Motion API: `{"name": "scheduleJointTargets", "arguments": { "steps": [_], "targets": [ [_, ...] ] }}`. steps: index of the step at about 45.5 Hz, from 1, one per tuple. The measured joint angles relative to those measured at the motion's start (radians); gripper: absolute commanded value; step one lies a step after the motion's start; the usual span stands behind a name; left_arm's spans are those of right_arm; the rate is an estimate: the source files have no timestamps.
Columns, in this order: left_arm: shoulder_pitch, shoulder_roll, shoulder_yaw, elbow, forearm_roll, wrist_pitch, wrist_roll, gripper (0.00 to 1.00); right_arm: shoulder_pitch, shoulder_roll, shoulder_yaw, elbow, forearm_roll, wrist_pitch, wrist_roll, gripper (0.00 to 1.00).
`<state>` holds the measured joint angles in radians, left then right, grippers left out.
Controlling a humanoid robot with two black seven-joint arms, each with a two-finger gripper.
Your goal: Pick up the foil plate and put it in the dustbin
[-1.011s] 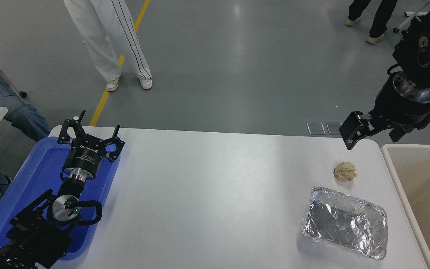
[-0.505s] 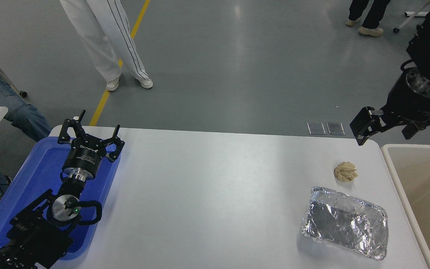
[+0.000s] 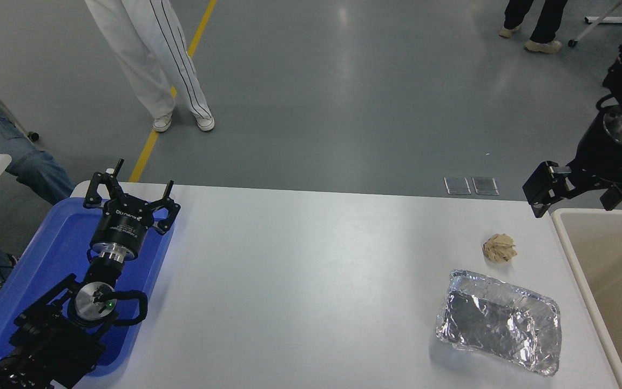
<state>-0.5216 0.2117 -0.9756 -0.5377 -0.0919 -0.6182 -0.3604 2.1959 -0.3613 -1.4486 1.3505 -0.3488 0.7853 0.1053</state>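
The foil plate (image 3: 499, 323) lies untouched on the desk (image 3: 311, 281) just beside the dustbin (image 3: 570, 243), handy for the right claw (image 3: 573, 194), spread wide above.

Blue tray (image 3: 46, 259), tan paper ball (image 3: 499, 248), white table (image 3: 300, 281).

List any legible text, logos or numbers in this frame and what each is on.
White lettering on the body of the left pincer, parked over the blue tray: it looks like a brand mark, but too small and turned away to read.
Faint marking on the right arm's wrist housing: blurred, unreadable.
Foil plate, paper ball, dustbin, table: no text visible.
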Motion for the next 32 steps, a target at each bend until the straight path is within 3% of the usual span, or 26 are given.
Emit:
{"name": "scheduleJointTargets", "arguments": {
  "steps": [22, 28, 32],
  "targets": [
    [0.0, 0.0, 0.0, -0.001, 0.0, -0.001, 0.0, 1.0, -0.21, -0.064, 0.026, -0.011, 0.011, 0.0, -0.001, 0.98],
    [0.0, 0.0, 0.0, -0.001, 0.0, -0.001, 0.0, 1.0, -0.263, -0.085, 0.047, -0.024, 0.022, -0.013, -0.001, 0.87],
    [0.0, 0.0, 0.0, -0.001, 0.0, -0.001, 0.0, 1.0, -0.299, -0.1, 0.059, -0.03, 0.056, -0.053, 0.0, 0.87]
  ]
}}
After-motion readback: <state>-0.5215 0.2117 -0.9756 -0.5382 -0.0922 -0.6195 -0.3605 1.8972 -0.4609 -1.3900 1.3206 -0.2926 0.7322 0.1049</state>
